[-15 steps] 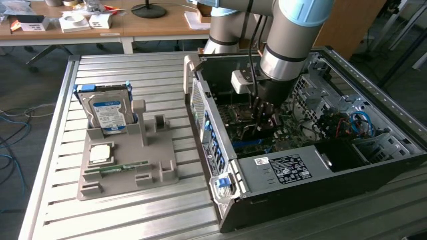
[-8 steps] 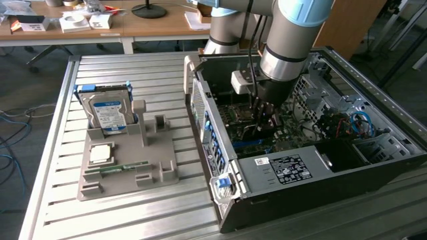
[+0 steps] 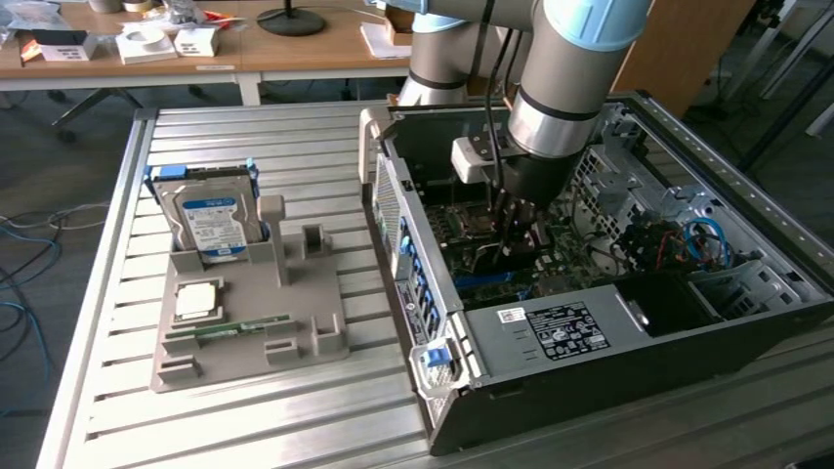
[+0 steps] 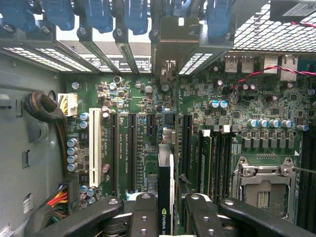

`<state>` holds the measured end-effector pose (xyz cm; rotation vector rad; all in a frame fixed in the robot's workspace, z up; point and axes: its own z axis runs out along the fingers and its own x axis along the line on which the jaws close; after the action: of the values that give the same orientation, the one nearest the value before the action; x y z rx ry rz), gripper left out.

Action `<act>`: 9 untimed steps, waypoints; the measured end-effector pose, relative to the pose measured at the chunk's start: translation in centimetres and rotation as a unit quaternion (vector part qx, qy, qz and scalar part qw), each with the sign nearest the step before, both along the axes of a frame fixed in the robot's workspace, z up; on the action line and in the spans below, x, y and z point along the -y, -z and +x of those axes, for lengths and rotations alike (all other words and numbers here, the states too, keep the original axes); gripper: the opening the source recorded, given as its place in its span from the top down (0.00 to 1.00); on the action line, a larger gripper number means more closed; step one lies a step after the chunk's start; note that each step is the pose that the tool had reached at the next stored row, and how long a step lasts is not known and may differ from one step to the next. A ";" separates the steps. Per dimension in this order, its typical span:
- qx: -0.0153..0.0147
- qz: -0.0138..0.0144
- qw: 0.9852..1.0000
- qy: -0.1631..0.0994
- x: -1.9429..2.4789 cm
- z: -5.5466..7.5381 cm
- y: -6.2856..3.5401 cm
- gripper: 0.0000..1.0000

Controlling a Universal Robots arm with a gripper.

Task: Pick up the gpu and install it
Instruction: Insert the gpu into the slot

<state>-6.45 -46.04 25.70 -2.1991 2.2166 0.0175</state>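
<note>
Gripping the gpu [image 4: 165, 183] edge-on, the hand [image 4: 166, 206] hangs over the motherboard [image 4: 148, 98].

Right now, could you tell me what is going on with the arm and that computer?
The arm reaches down into the open computer case, with its gripper shut on the gpu, holding it edge-on over the motherboard and its slots. I cannot tell whether the card is seated. On the tray beside the case, the hard drive and RAM stick sit in their holders.
</note>
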 end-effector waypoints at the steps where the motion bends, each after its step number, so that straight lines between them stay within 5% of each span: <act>1: 0.000 0.000 1.000 0.000 0.00 0.0 0.01 0.74; 9: 0.000 0.000 1.000 0.001 0.05 0.0 0.11 0.74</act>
<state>-6.45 -46.10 25.59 -2.1958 2.2197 0.0176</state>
